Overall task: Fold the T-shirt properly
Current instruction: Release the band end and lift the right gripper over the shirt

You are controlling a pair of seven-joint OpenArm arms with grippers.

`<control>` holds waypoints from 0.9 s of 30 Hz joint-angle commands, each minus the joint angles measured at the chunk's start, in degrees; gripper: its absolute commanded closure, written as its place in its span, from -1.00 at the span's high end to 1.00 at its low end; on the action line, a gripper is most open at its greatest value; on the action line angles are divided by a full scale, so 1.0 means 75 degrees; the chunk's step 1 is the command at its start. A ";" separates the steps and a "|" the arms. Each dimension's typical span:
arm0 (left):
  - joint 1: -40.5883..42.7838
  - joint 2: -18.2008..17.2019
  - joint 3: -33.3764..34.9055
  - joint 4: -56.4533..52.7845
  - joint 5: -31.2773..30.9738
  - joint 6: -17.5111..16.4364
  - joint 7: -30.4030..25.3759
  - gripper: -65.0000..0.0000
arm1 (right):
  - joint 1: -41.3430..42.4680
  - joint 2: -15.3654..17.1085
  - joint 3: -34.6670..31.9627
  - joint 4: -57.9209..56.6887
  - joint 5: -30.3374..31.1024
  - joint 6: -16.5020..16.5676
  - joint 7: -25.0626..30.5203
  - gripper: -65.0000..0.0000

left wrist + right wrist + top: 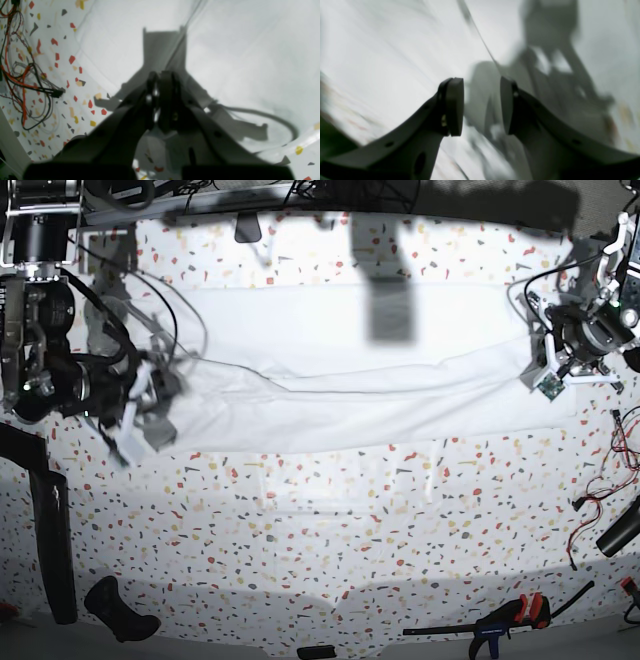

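Observation:
The white T-shirt (pixel 370 380) lies spread in a long wrinkled band across the far half of the speckled table. It fills the left wrist view as T-shirt cloth (pixel 250 50) and the blurred right wrist view as T-shirt cloth (pixel 382 50). My left gripper (pixel 548 380) is at the shirt's right end. Up close, the left gripper (pixel 160 92) is shut, and I see cloth pinched in it. My right gripper (pixel 145 410) is at the shirt's left end. In the right wrist view, the right gripper (pixel 482 105) stands open with nothing between its pads.
The terrazzo table (pixel 320 520) extends toward the near edge. Loose red and black cables (pixel 22 82) lie beside the shirt's right end. An orange-handled clamp (pixel 505 618) and a black object (pixel 120 610) rest near the front edge. A black cylinder (pixel 620 535) sits at the right.

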 commanded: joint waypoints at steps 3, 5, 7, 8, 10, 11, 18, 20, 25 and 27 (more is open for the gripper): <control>-0.0070 -0.0131 -0.0067 0.0108 0.0055 0.0058 -0.0058 -1.00 | 0.0662 -0.0440 0.0044 0.0140 0.0376 0.0057 0.0309 -0.26; -0.0070 -0.0131 -0.0067 0.0108 0.0052 0.0061 -0.0061 -1.00 | 0.0956 -0.0895 -0.0012 0.0140 0.0300 0.0057 0.0169 -0.26; -0.0070 -0.0131 -0.0067 0.0108 0.0052 0.0064 -0.0058 -1.00 | 0.1207 -0.1314 -0.0128 0.0140 -0.0017 0.0057 0.0178 -0.26; -0.0070 -0.0131 -0.0067 0.0108 0.0052 0.0076 -0.0061 -1.00 | 0.1323 -0.1530 -0.0219 0.0140 -0.0321 0.0057 0.0233 -0.26; -0.0070 -0.0131 -0.0067 0.0108 0.0052 0.0079 -0.0061 -1.00 | 0.1489 -0.1964 -0.0437 0.0137 -0.1014 0.0057 0.0306 -0.26; -0.0070 -0.0131 -0.0067 0.0108 0.0052 0.0079 -0.0058 -1.00 | 0.1521 -0.2192 -0.0551 0.0117 -0.1411 0.0057 0.0396 -0.26; -0.0070 -0.0131 -0.0067 0.0108 0.0052 0.0079 -0.0058 -1.00 | 0.1515 -0.3544 -0.0874 -0.0656 -0.3993 -0.0259 0.1507 -0.26; -0.0070 -0.0131 -0.0067 0.0108 0.0052 0.0079 -0.0058 -1.00 | 0.1510 -0.3745 -0.0874 -0.0988 -0.4275 -0.0338 0.1475 -0.26; -0.0070 -0.0131 -0.0067 0.0108 0.0055 0.0079 -0.0058 -1.00 | 0.1515 -0.3850 -0.0874 -0.1326 -0.4199 -0.0341 0.0364 -0.26; -0.0070 -0.0131 -0.0067 0.0108 0.0052 0.0079 -0.0058 -1.00 | 0.1513 -0.3783 -0.0874 -0.1326 -0.3698 -0.0332 -0.0157 -0.26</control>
